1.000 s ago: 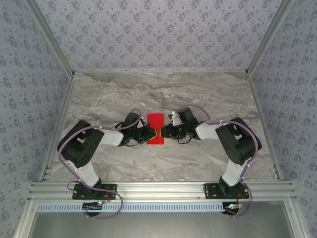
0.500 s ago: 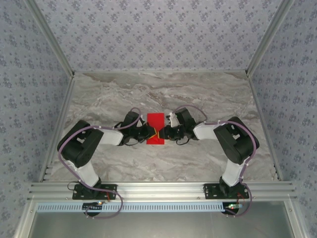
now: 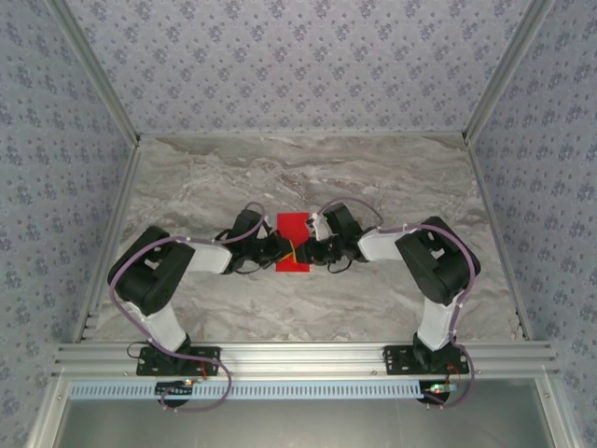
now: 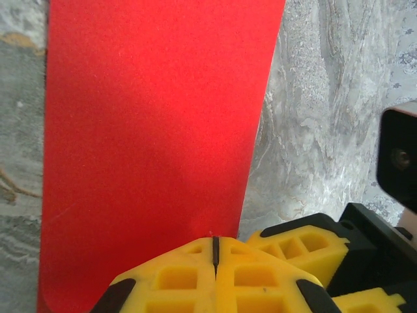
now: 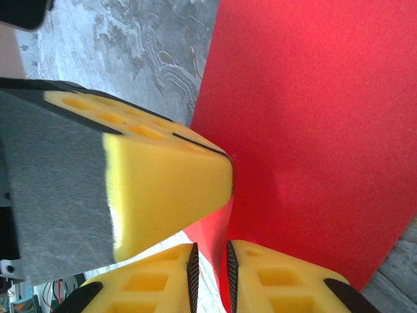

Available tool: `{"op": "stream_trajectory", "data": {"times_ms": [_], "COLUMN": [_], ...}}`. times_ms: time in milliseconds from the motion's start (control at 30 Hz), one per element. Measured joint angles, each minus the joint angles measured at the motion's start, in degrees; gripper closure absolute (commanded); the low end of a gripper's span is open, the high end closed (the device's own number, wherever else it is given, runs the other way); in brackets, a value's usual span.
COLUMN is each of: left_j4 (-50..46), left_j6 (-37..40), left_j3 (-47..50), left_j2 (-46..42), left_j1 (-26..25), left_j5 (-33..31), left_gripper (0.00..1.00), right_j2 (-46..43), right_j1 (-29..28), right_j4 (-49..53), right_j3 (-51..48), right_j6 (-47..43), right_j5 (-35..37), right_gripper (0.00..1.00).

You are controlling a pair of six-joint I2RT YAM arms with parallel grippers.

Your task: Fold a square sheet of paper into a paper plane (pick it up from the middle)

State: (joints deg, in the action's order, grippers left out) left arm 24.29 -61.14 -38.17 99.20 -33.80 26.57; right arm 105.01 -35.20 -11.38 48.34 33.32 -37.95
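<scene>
A red sheet of paper lay at the middle of the grey marble tabletop, between the two arms. From above it looked oblong rather than square, with its long axis running from near to far. The left gripper reached in from the left and the right gripper from the right. They met almost tip to tip over the near half of the sheet.

In the left wrist view, the left gripper's yellow fingers were pressed fully together, and the paper's edge ran into the seam between them, apparently pinched. In the right wrist view, the right gripper's jaws were drawn narrow, with a sliver of red paper between their pads.

Both arms looked equally close to the sheet. Most of the paper stretched away from the grippers toward the far side.
</scene>
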Motion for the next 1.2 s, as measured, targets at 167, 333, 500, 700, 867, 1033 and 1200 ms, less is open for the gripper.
{"op": "stream_trajectory", "data": {"times_ms": [167,333,500,700,867,1033,1200], "left_j4": [0.02,0.02,0.04,1.6,3.8,5.99,6.12], "left_j6": [0.0,-0.02,-0.46,-0.46,-1.31,-1.77,-1.92], "left_j3": [0.0,0.09,1.53,3.19,4.68,4.57,3.15], "left_j2": [-0.02,-0.46,-4.28,-7.58,-7.28,-5.22,-2.97], "left_j1": [0.07,0.07,0.72,1.2,1.18,0.87,0.28], "left_j5": [-0.02,-0.07,-0.48,-0.63,-0.26,0.66,1.57], "left_gripper": [0.99,0.96,0.84,0.77,0.78,0.78,0.79], "right_j2": [0.39,0.42,0.42,0.42,0.2,-0.68,-0.79], "right_j1": [-0.09,-0.09,0.79,3.32,4.46,4.87,4.98], "right_j4": [0.04,0.17,-1.66,-5.29,-8.35,-9.2,-9.66], "right_j3": [0.0,-0.02,-1.11,-3.43,-5.07,-5.73,-5.73], "right_j6": [-0.24,-0.24,0.74,4.02,6.36,7.3,7.43], "right_j5": [-0.17,0.09,0.31,0.26,0.2,0.24,0.22], "right_gripper": [0.86,0.96,0.98,0.98,0.98,0.97,0.96]}}
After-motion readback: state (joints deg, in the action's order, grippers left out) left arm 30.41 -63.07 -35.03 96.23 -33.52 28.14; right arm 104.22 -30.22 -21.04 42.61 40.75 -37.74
